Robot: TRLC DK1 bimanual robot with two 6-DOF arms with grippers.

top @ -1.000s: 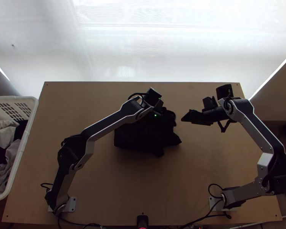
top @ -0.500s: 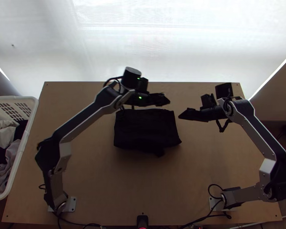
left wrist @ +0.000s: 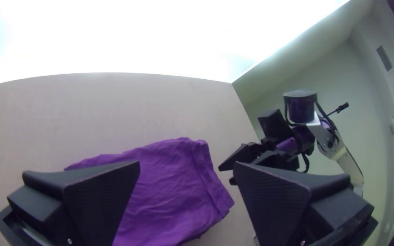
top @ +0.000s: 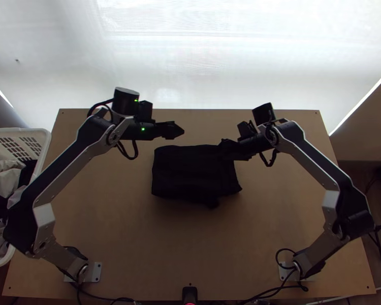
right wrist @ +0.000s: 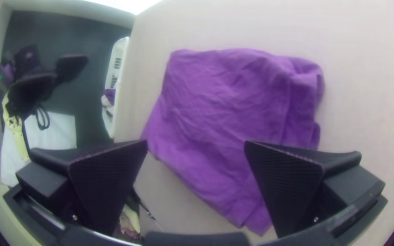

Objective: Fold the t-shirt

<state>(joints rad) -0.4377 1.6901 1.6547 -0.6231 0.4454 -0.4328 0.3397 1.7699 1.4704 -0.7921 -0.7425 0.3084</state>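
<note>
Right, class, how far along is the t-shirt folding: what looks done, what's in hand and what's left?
Done: the t-shirt lies as a compact, roughly four-sided packet. In hand: nothing is gripped; the left pincer is open beyond its far edge, the right pincer open over its far right part. Left: probably just tidying, since a small bit juts from the near edge.

I see the left arm (top: 63, 165) and right arm (top: 315, 160) built alike, angular silver-grey links faced in black, with black joints. Two green lights (top: 143, 129) glow on the left one's wrist, below a grey-topped black drum (top: 125, 100). Black cables (top: 134, 150) loop out. The left gripper (top: 179, 131) has wedge-shaped black fingers (left wrist: 99, 196), finely ridged; the right gripper (top: 223, 146) matches, small screws (right wrist: 315, 219) showing.
</note>
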